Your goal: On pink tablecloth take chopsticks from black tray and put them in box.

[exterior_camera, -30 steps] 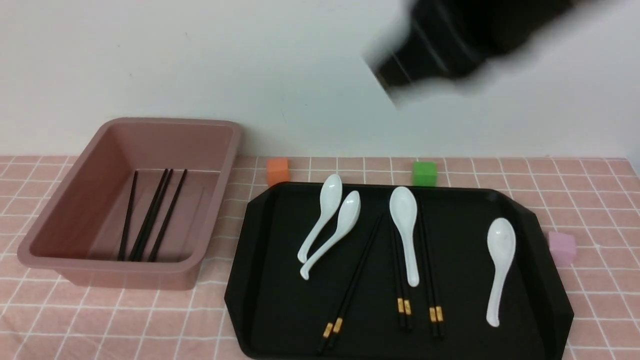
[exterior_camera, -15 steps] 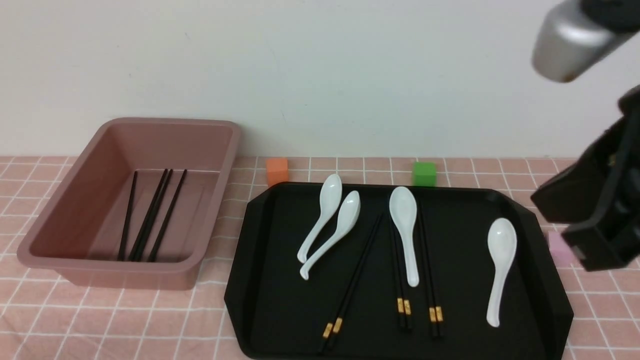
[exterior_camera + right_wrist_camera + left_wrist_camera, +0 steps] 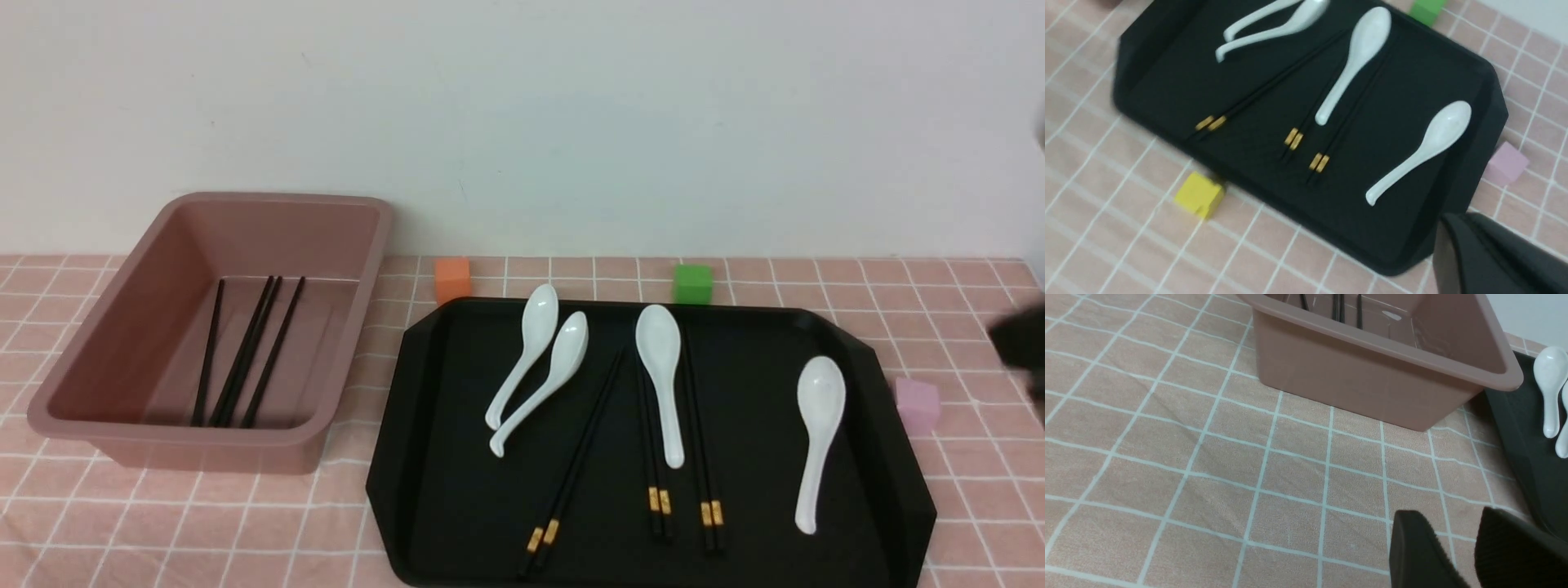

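The right tool, clenched on nothing, has swung out toward three o'clock, uncovering the cloth beyond the tray. Three chopstick pairs lie at its centre and six o'clock, seemingly awaiting pickup.

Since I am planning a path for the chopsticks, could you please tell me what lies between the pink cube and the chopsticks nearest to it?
In the front view, a white spoon lies between the pink cube and those chopsticks.

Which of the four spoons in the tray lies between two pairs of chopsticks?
The spoon nearest the green cube; the others have chopsticks on one side at most.
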Robot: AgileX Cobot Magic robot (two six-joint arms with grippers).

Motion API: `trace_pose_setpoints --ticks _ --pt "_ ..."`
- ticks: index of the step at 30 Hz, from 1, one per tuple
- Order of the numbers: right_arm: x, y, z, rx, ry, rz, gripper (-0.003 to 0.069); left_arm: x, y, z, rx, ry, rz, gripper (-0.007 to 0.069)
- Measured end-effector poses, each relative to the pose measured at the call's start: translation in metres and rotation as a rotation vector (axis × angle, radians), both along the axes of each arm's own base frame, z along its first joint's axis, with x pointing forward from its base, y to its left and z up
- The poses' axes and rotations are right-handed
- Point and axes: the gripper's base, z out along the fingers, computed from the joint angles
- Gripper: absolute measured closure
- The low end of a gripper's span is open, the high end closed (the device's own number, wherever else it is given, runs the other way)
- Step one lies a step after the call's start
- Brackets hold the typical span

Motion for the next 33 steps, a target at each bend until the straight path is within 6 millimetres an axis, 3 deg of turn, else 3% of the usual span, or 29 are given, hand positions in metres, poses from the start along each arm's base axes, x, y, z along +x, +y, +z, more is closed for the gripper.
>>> trace_pose_setpoints --ticks 3,7,9,10,11,12,13,15,33 --pt "-0.015 -0.02 -0.041 0.054 -0.072 -0.061 0.0663 0.0 0.0 0.0 0.0 0.0 0.0 0.0386" --pt "-0.054 -0.053 -0.124 0.108 -0.264 -0.189 0.0663 0.0 0.0 0.0 0.0 0.0 0.0 0.0386" --pt "-0.061 -0.058 -0.141 0.104 -0.3 -0.214 0.0663 0.0 0.0 0.0 0.0 0.0 0.0 0.0386" --pt "-0.069 -0.062 -0.167 0.099 -0.315 -0.24 0.0662 0.0 0.0 0.0 0.0 0.0 0.0 0.0386" --pt "-0.074 -0.065 -0.182 0.104 -0.344 -0.258 0.0662 0.0 0.0 0.0 0.0 0.0 0.0 0.0386" --pt "-0.074 -0.065 -0.182 0.104 -0.344 -0.258 0.0662 0.0 0.0 0.0 0.0 0.0 0.0 0.0386" --pt "-0.079 -0.066 -0.2 0.108 -0.36 -0.271 0.0661 0.0 0.0 0.0 0.0 0.0 0.0 0.0386" --pt "-0.082 -0.067 -0.207 0.122 -0.373 -0.276 0.0661 0.0 0.0 0.0 0.0 0.0 0.0 0.0386" --pt "-0.087 -0.066 -0.206 0.189 -0.381 -0.292 0.0655 0.0 0.0 0.0 -0.001 0.0 0.0 0.0386"
